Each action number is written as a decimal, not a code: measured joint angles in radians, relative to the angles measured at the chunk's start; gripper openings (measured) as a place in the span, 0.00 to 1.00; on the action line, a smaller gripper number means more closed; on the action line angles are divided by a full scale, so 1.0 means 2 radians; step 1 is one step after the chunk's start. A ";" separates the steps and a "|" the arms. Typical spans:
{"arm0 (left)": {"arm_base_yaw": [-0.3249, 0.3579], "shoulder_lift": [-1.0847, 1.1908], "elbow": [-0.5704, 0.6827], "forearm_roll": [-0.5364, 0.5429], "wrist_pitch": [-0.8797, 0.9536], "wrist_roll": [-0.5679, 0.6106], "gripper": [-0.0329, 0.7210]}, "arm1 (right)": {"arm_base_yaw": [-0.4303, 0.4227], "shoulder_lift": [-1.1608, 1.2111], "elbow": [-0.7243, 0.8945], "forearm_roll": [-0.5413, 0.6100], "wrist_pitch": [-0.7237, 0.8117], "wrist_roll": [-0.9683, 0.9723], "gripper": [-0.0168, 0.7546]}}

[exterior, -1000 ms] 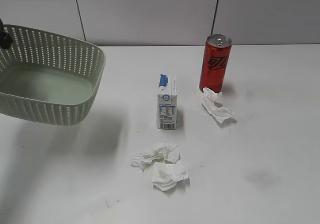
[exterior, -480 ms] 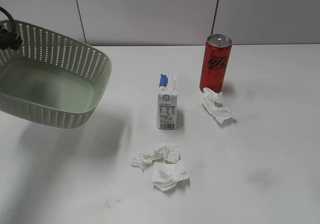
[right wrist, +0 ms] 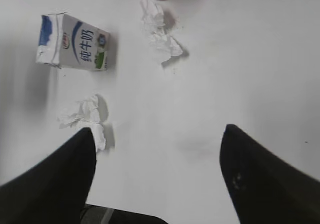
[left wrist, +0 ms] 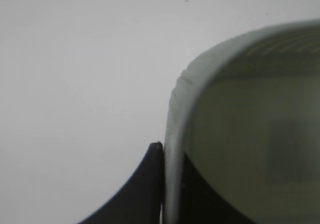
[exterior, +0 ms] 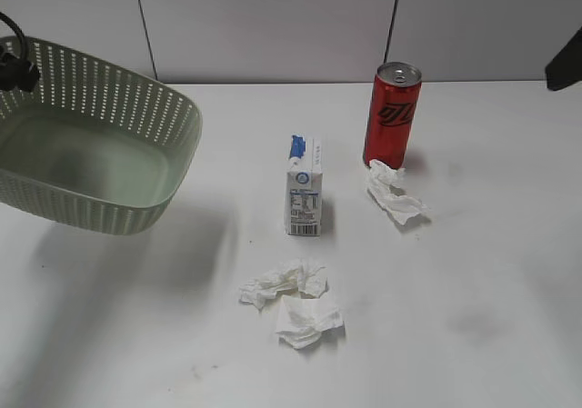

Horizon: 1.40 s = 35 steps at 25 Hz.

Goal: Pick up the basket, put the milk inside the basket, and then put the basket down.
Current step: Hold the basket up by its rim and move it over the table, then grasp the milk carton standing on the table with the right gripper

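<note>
The pale green basket (exterior: 100, 154) hangs tilted above the table at the left, its shadow below it. My left gripper (left wrist: 170, 156) is shut on the basket's rim (left wrist: 175, 114), one finger outside the wall and one inside. The milk (exterior: 305, 186), a small white carton with a blue top, stands upright at the table's middle; it also shows in the right wrist view (right wrist: 72, 48). My right gripper (right wrist: 157, 134) is open and empty, high above the table to the right of the milk; only a dark corner of it (exterior: 566, 61) shows at the right edge of the exterior view.
A red soda can (exterior: 392, 115) stands behind and right of the milk. A crumpled tissue (exterior: 394, 193) lies in front of the can. Two more tissues (exterior: 296, 301) lie in front of the milk. A grey wall runs behind the table.
The basket has risen a little and moved right since a second ago, then held still. A dark part of my right gripper has come into view at the right edge.
</note>
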 joint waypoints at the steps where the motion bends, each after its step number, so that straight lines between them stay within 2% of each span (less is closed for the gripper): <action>1: 0.000 0.000 0.000 0.000 0.000 0.000 0.04 | 0.000 0.012 -0.002 -0.005 -0.001 0.001 0.78; 8: 0.000 0.000 0.000 0.001 0.004 0.000 0.04 | 0.001 0.097 -0.051 -0.038 0.015 0.011 0.78; 10: 0.000 0.000 0.000 0.001 0.005 0.000 0.04 | 0.012 0.117 -0.076 -0.056 0.024 0.026 0.78; 15: 0.000 0.000 0.000 0.003 0.012 0.000 0.04 | 0.091 0.158 -0.121 -0.117 0.025 0.099 0.78; 21: 0.000 0.000 0.000 0.006 0.014 0.000 0.04 | 0.194 0.230 -0.171 -0.120 -0.002 0.180 0.78; 24: 0.000 0.000 0.000 0.006 0.014 0.000 0.04 | 0.233 0.271 -0.206 -0.120 -0.005 0.206 0.78; 30: 0.000 0.000 0.000 0.006 0.018 0.000 0.04 | 0.287 0.346 -0.282 -0.122 -0.006 0.236 0.78; 35: 0.001 0.000 0.000 0.007 0.020 0.000 0.04 | 0.297 0.402 -0.331 -0.146 0.012 0.262 0.78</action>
